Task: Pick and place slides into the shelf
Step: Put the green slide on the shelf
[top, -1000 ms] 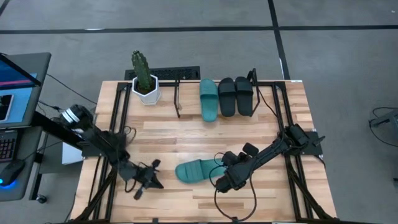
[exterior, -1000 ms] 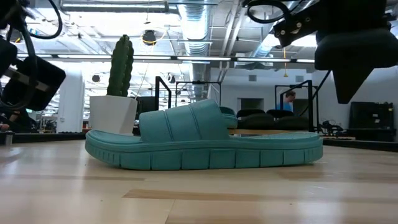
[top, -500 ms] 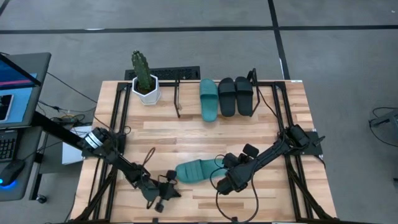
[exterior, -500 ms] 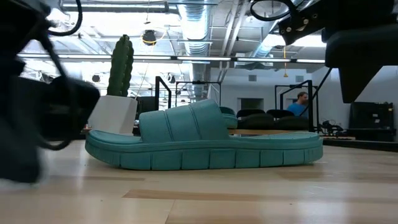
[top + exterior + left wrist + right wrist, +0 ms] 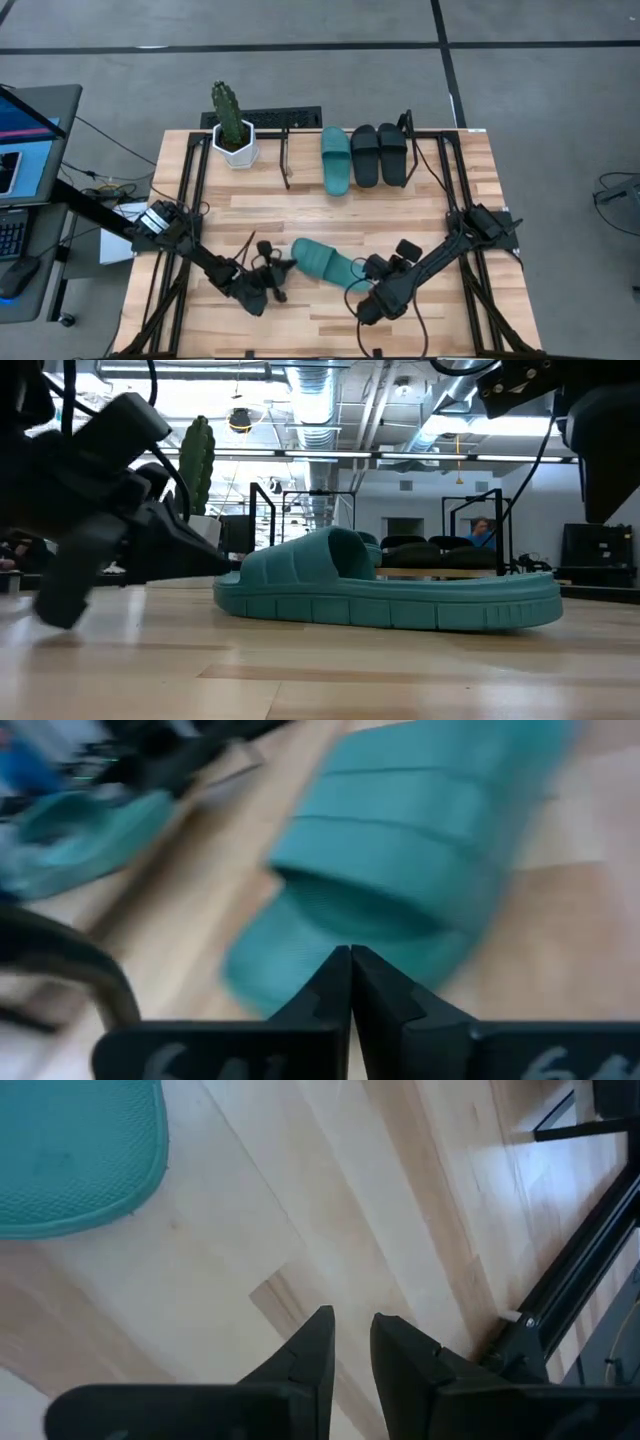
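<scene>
- Near the table's front edge, the left gripper point(image 5: 272, 282) sits low with its fingers point(image 5: 330, 990) pressed together, tips touching; nothing is caught between them, and they point at the toe end of a loose teal slide point(image 5: 322, 261).
- Just beside that slide's other end, the right gripper point(image 5: 366, 310) hangs over bare wood; its fingers point(image 5: 315, 1345) stand nearly together with a thin gap and hold nothing.
- One teal slide lies alone on the boards between the two grippers, sole down, turned at an angle to the table's edges, strap point(image 5: 335, 550) up.
- Three more slides rest at the back, side by side and touching: one teal point(image 5: 336, 159), then two black point(image 5: 365, 154) point(image 5: 392, 153). That makes four in all, two teal and two black.
- These three sit within the shelf point(image 5: 287, 160), a thin black frame whose left part holds none.
- One potted cactus point(image 5: 231, 123) stands in a white pot at the back left corner of the table point(image 5: 400, 215).
</scene>
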Motion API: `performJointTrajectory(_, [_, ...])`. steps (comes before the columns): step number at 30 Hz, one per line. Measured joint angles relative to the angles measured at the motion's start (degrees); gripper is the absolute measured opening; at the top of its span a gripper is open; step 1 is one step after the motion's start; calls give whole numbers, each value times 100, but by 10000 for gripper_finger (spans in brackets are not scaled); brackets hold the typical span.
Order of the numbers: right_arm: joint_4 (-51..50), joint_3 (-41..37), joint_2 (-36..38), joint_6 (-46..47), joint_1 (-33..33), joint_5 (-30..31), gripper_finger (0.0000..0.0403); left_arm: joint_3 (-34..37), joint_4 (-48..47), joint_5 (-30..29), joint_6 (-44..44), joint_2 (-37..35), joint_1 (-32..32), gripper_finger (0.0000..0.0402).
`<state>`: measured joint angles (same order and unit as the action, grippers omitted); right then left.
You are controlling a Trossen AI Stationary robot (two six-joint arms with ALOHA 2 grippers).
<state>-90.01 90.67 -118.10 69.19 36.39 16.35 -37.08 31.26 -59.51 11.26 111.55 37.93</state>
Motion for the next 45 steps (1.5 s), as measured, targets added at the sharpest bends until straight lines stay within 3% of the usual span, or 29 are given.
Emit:
performJointTrajectory(6, [-1,0,0,139,49,-3,59,6,-260,-928,16,6,-211,0])
performJointTrajectory(9, [-1,0,0,142,50,-5,59,11,-277,-1070,21,11,-210,0])
performJointTrajectory(16, [1,0,0,140,52,-152,59,11,34,232,213,11,231,0])
performJointTrajectory(24, [1,0,0,140,46,-155,59,27,1048,1631,-579,37,487,0])
performJointTrajectory(30, [-1,0,0,140,26,-346,59,26,748,1317,-445,36,151,0])
performJointTrajectory(40, [1,0,0,153,26,-494,59,0,48,1387,-25,-9,-859,0])
performJointTrajectory(45, [1,0,0,184,26,-492,59,0,37,775,-378,-3,-1096,0])
